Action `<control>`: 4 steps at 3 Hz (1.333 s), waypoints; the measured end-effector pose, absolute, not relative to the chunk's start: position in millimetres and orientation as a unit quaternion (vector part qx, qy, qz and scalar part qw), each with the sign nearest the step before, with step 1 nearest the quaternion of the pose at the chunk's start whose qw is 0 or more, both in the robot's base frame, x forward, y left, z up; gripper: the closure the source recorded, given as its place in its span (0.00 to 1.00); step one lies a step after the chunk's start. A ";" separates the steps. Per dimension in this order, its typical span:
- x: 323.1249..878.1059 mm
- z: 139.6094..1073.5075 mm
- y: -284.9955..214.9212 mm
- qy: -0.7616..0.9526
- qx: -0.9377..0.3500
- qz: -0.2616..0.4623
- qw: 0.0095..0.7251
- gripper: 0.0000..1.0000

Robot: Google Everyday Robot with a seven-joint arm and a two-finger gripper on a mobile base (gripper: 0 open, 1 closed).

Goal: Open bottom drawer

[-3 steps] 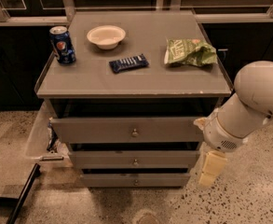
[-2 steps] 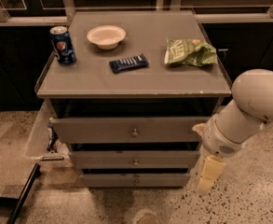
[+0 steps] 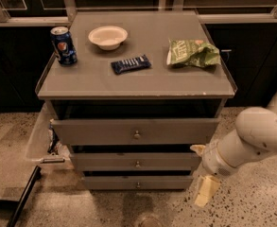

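The slim grey wooden bottom drawer (image 3: 105, 182), with a tiny round knob (image 3: 138, 185), sat lowest of three, the smooth cream gripper (image 3: 205, 192) apparently just beside its right end, wide open.

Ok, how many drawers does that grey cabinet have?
3, stacked: the tall grey top drawer, the mid-sized grey drawer below, and the slim grey bottom drawer lowest. The gripper hangs beside it.

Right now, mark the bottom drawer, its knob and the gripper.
bottom drawer (image 3: 109, 182): camera view, front panel left of centre.
knob (image 3: 138, 185): camera view, its round head.
gripper (image 3: 205, 192): camera view, pale tip right of the drawer.
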State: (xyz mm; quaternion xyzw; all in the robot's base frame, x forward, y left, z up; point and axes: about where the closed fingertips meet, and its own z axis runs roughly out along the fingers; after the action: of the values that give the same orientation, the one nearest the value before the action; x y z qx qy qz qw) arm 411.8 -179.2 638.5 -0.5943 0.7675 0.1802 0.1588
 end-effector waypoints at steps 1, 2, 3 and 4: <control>420.9 598.6 -171.2 0.753 -0.602 0.197 0.180 0.00; 431.9 569.8 -159.7 0.732 -0.627 0.183 0.193 0.00; 431.9 569.7 -159.7 0.732 -0.627 0.183 0.193 0.00; 433.4 559.8 -163.9 0.737 -0.617 0.193 0.197 0.00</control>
State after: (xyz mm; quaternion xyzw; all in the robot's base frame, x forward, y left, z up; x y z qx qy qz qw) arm 433.4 -163.9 559.8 -0.6168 0.7374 0.1927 0.1966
